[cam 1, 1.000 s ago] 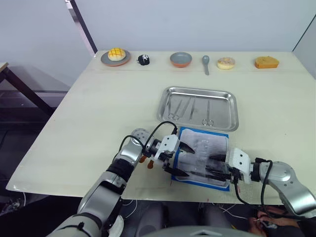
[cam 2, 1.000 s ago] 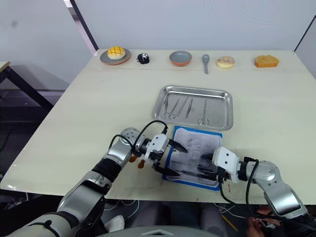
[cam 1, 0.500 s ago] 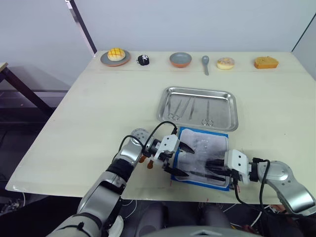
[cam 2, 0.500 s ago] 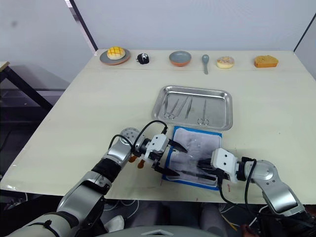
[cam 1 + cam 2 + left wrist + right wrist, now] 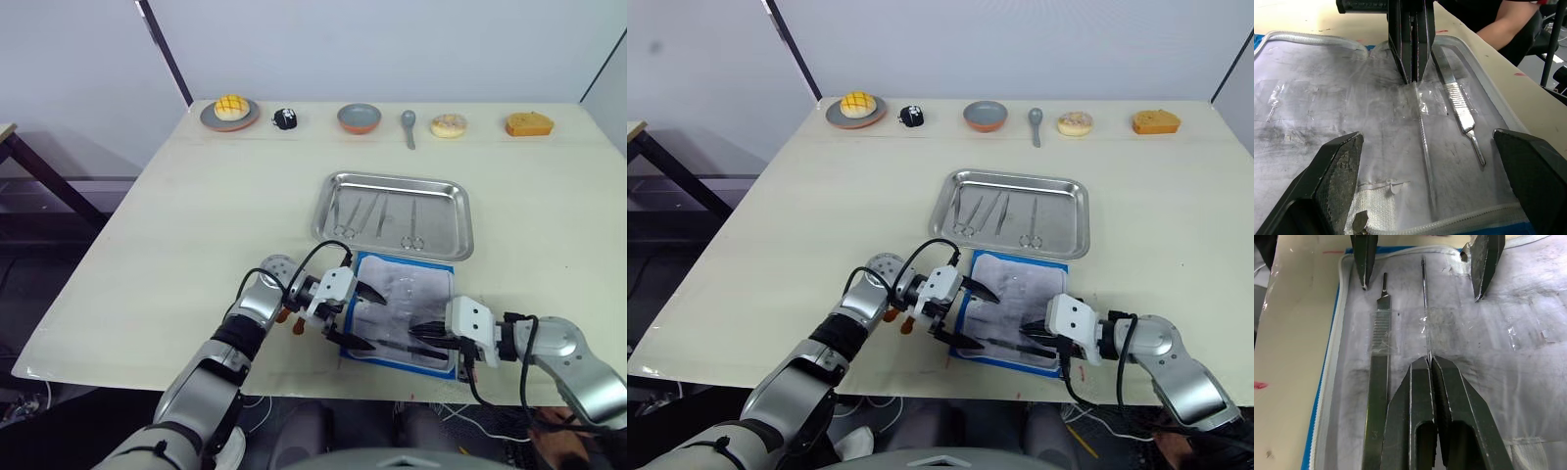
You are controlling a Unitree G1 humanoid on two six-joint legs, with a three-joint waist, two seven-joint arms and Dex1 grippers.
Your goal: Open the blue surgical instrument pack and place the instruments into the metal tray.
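In the head views the blue pack [image 5: 403,311] lies opened flat in the lower middle of the frame, pale lining up, just below the metal tray [image 5: 394,213]; several slim silver instruments [image 5: 377,217] lie in the tray. The left gripper [image 5: 361,318] sits at the pack's left edge with its two black fingers spread wide apart, gripping nothing; the right gripper [image 5: 421,336] reaches in from the lower right, over the pack's right edge.

The wrist views add what the head views leave too small to read: two tools lie on the lining, a thin silver probe [image 5: 1424,298] and a flat scalpel handle [image 5: 1379,357] beside it, each under a clear plastic strap. In the right wrist view the right gripper's fingers are pinched together on the near end of the probe; the left wrist view shows the same pinch from the opposite side, with the left fingers [image 5: 1339,169] standing wide at either side of the lining.

Along the top of the head views sit a bun on a plate [image 5: 230,112], a small bowl [image 5: 359,118] and a spoon [image 5: 409,126].
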